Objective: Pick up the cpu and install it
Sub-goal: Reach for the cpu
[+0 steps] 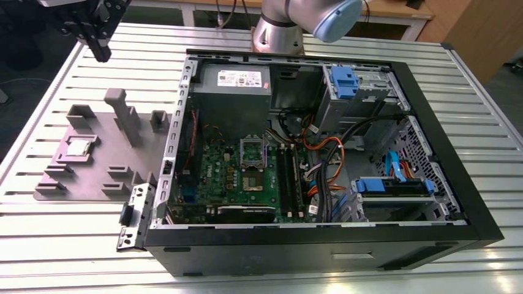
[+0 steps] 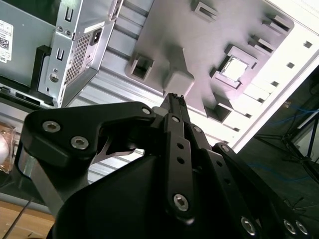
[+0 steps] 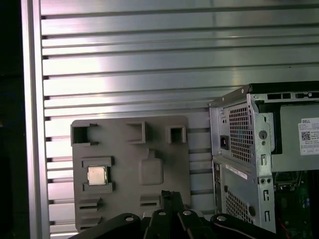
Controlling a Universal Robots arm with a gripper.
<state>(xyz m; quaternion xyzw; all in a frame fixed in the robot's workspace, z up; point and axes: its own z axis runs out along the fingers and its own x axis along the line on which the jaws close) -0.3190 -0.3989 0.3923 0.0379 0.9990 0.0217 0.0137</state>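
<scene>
CPU (image 1: 79,147) lies flat in a square pocket of a grey plate (image 1: 98,177), shiny side up. The plate rests on the slatted metal table (image 1: 65,245). Several empty pockets and upright posts stand around the chip on the same plate. Both wrist views show it in that pocket as a bright square with a thin dark rim (image 2: 235,68) (image 3: 97,175), and nothing touches it.

Just beside the plate, on the exterior view's right, lies an open computer case (image 1: 327,245). The exterior view looks down into it. There it shows a green circuit board (image 1: 237,177) with a silver-framed socket (image 1: 253,150), a grey box with a white label (image 1: 235,82), bundled cables and blue brackets. The wrist views give the other side of things. They show the case's outer wall with its perforated grille (image 3: 239,129) (image 2: 75,45) next to the plate (image 3: 129,159) (image 2: 164,30), with bare table slats (image 3: 149,50) beyond the plate.

The gripper (image 1: 100,52) hangs above the table off the plate's far edge in the exterior view, well apart from the chip. In both wrist views its black fingers are pressed together into one narrow tip (image 2: 174,97) (image 3: 171,194). They hold nothing and touch nothing. In the wrist views the tip shows near the plate's edge, with the chip's pocket off to one side.
</scene>
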